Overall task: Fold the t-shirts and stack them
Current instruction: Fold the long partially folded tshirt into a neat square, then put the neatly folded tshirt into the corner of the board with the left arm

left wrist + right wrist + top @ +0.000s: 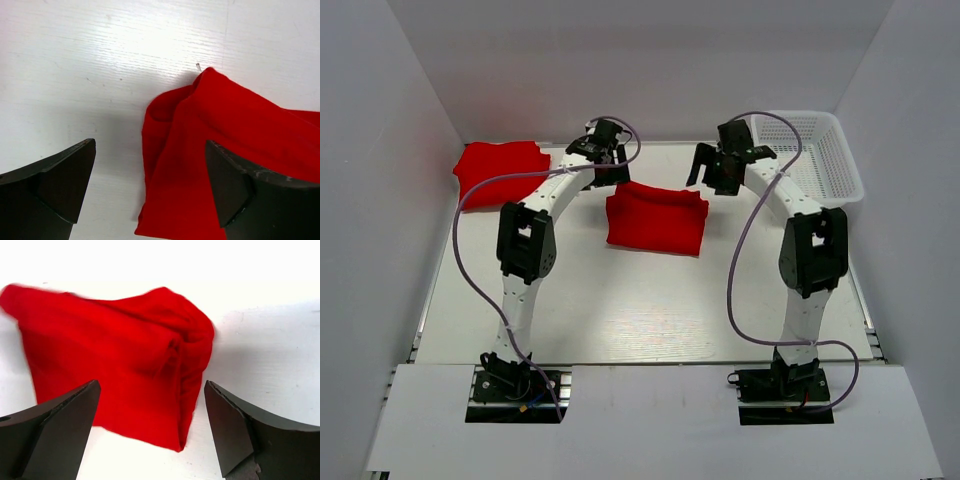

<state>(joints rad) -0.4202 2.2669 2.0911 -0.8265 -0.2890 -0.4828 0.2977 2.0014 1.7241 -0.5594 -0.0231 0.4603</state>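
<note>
- Item, centre t-shirt (656,222): it is lying folded into a rough rectangle mid-counter (620,320), between the two arms' wrists. Its far corners are showing rumpled in both wrist views.
- Item, far-left t-shirt (500,172): it is sitting as a folded red bundle at the far left of the counter, well apart from the centre one. I cannot tell whether it is hiding more than one shirt.
- Left jaws: they are standing spread wide over the centre t-shirt's far-left corner, pinching nothing.
- Right jaws: they are standing spread wide over its far-right corner, also pinching nothing.
- Step in hand, as I am judging it: the fold of the centre t-shirt is looking finished, and the stacking is not yet done.
- Next move, as I am judging it: both jaws are needing to close on the far corners, catching every layer, then carry the bundle left onto the other without letting the fold open.
- Count: I am counting two red bundles, one white basket (820,150) at the far right, and two arms.
</note>
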